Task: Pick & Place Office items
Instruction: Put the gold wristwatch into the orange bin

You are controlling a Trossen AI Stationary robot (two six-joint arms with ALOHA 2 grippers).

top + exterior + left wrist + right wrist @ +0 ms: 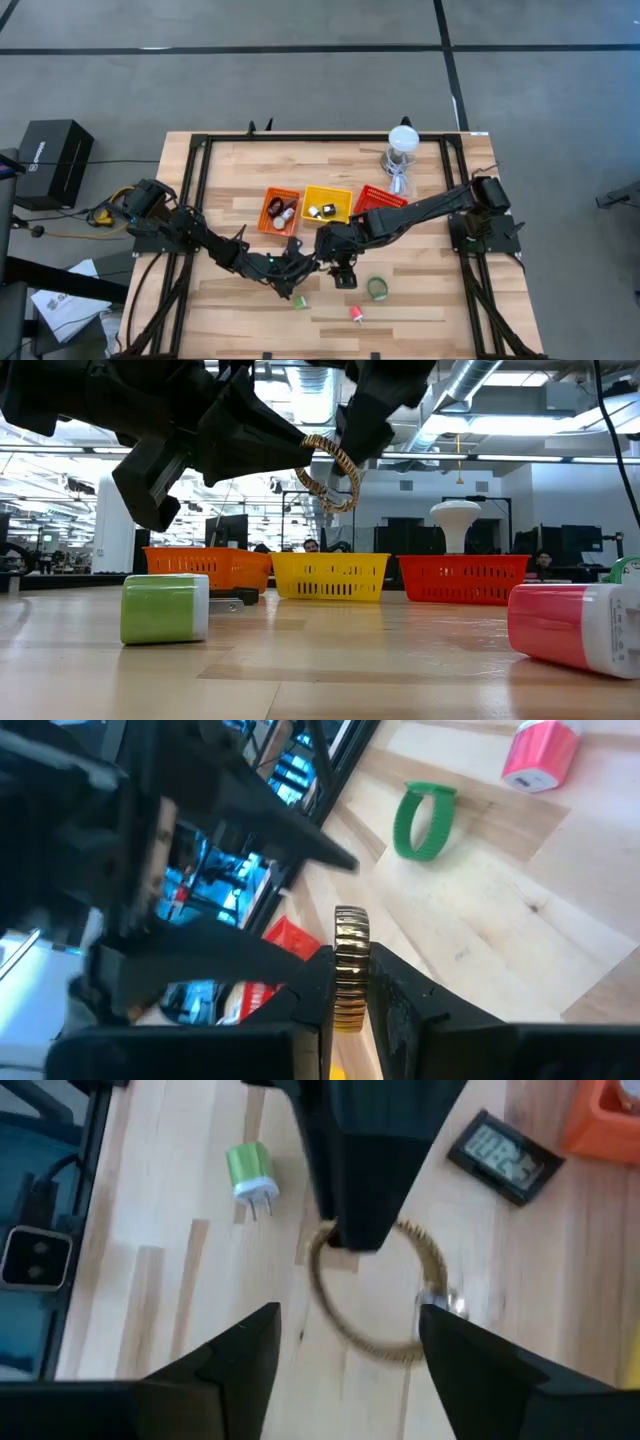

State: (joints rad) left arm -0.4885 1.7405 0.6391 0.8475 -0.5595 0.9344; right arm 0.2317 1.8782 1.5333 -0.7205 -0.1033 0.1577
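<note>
You've got a grey floor crossed by dark lines around the wooden bench. A black box sits off its left side. Behind, ceiling ducts, strip lights, and desks with monitors.

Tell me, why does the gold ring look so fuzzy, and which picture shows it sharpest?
In the right wrist view the gold ring is blurred, half hidden by the left end effector. In the left wrist view the ring's ribbed edge is sharpest. In the low view it hangs against bright ceiling lights, with the arms dark silhouettes.
</note>
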